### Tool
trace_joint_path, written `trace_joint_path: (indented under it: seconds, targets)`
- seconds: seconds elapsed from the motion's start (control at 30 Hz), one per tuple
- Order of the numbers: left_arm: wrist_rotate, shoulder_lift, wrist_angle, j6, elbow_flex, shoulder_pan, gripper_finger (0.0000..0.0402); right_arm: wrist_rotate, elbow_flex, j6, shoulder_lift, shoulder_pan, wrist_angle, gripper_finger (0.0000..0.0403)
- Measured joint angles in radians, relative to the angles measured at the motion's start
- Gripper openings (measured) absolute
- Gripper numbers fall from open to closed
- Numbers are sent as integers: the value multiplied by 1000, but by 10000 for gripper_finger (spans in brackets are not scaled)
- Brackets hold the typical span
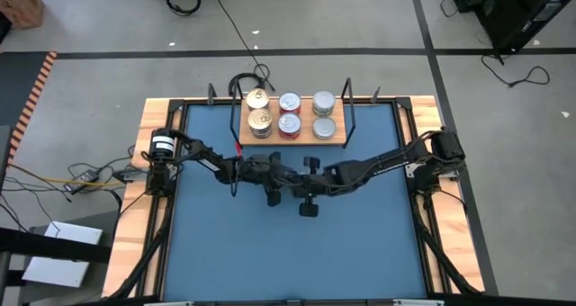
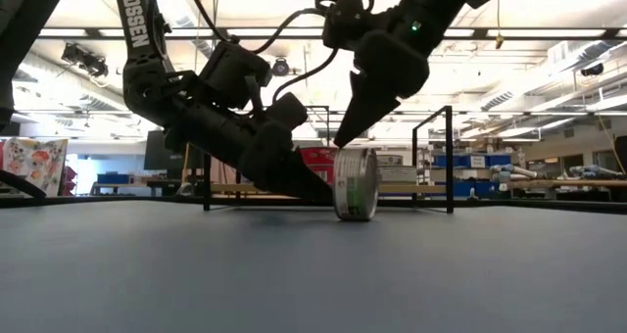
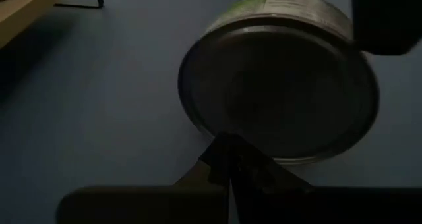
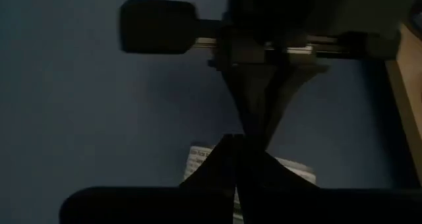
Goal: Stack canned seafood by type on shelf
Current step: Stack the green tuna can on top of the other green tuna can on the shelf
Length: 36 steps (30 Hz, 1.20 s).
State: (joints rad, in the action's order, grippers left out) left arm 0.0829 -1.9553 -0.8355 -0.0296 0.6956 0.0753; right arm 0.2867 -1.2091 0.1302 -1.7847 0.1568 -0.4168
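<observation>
The left gripper (image 2: 328, 198), pressed together, noses against the flat face of a green-labelled tin (image 2: 357, 184) standing on its edge on the blue counter (image 1: 288, 243) just in front of the shelf (image 1: 290, 137); the right gripper (image 2: 340, 140), also pressed together, rests its tip on that tin's upper rim. Six tins already sit on the shelf; judging from this, the tin should be tipped flat gently, both tips steadying so it cannot roll, then pinched by its sides.
</observation>
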Motion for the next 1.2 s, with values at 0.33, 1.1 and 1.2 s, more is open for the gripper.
trace_joint_path:
  seconds: [0.33,1.1,1.2]
  targets:
    - [-6,0,2,10,0,0,9,5,-94,-214,5,22,-137,136]
    - [35,48,-228,19,-202,3,10,-70,-131,-881,2,-33,-244,267]
    - [46,48,-229,19,-203,3,10,-75,-130,-903,-11,-41,-251,265]
